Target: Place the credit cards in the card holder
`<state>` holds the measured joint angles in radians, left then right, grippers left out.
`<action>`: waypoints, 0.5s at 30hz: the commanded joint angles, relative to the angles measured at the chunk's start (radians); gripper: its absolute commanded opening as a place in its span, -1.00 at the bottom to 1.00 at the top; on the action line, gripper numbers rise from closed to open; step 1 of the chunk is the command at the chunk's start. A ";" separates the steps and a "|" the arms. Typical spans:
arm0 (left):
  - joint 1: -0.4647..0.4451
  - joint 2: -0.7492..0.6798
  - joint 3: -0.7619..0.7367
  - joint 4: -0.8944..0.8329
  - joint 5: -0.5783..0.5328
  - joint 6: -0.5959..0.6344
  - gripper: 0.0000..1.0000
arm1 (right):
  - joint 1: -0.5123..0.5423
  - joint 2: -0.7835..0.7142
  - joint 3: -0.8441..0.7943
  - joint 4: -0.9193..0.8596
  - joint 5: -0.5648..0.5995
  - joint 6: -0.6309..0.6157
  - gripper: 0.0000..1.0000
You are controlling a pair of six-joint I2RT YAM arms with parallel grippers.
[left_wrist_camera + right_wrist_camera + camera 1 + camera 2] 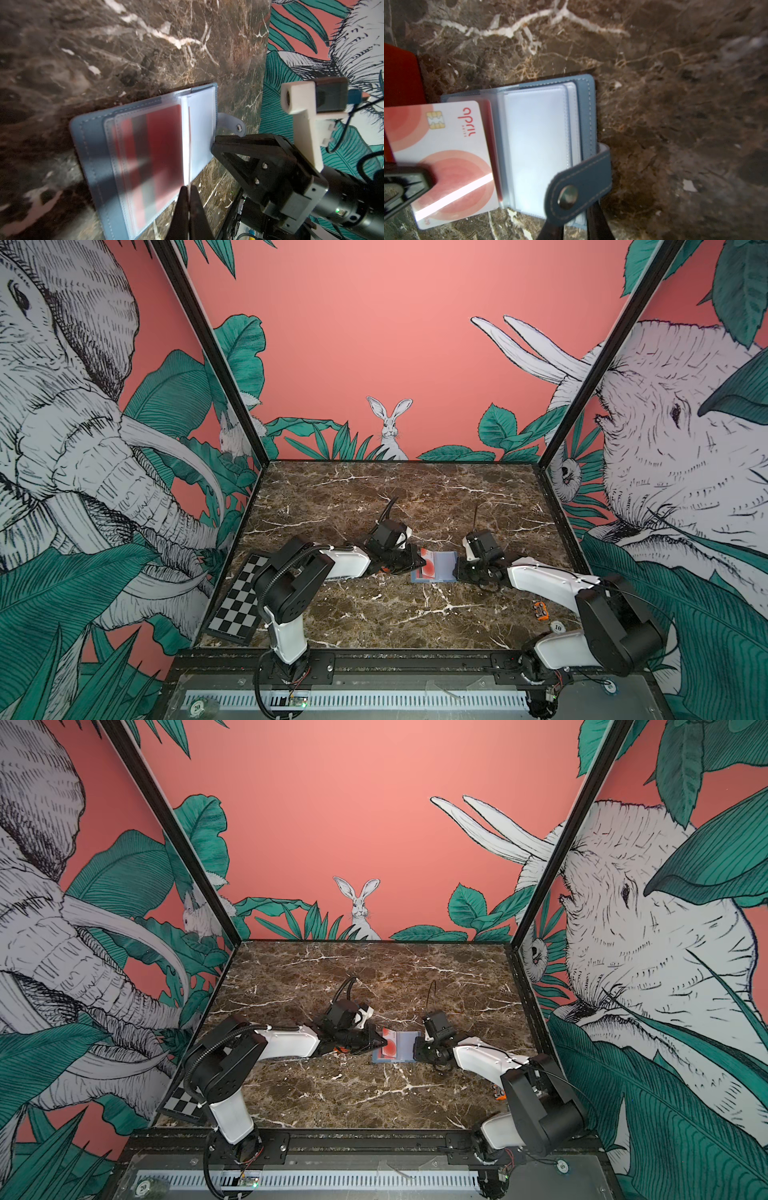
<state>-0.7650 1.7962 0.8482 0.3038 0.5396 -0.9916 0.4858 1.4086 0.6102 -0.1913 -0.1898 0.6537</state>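
Okay, card holder (pixel 448 567) lies open flat on the desk (pixel 374 497), clear sleeves (pixel 537 145) up, snap tab (pixel 583 182) off its right edge; left gripper (pixel 189 188) jaws clamped on 1 credit card (pixel 446 155), white with red-pink circles, over the card holder's left half; 1 red card (pixel 164 145) already in a sleeve; right gripper (pixel 458 571) at the card holder's right edge, jaws either side of that edge beside the snap tab, can't tell if they pinch it

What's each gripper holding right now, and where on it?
Left gripper: shut on a credit card, pinched at the edge farthest from the card holder. Right gripper: at the holder's snap-tab edge; grip unclear.
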 commanded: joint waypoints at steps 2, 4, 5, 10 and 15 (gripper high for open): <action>-0.005 0.011 0.016 0.038 0.017 -0.018 -1.00 | 0.010 0.017 0.008 -0.011 0.034 -0.003 -0.59; -0.007 0.022 0.013 0.062 0.024 -0.030 -1.00 | 0.013 0.018 0.005 -0.012 0.039 -0.002 -0.60; -0.007 0.026 0.011 0.070 0.025 -0.035 -1.00 | 0.013 0.018 0.007 -0.016 0.041 -0.002 -0.60; -0.009 0.040 0.012 0.080 0.029 -0.042 -1.00 | 0.015 0.019 0.008 -0.019 0.046 -0.005 -0.61; -0.010 0.052 0.015 0.080 0.026 -0.047 -1.00 | 0.019 0.019 0.011 -0.022 0.053 -0.004 -0.62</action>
<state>-0.7681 1.8366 0.8486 0.3714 0.5621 -1.0286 0.4973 1.4097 0.6106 -0.1917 -0.1646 0.6537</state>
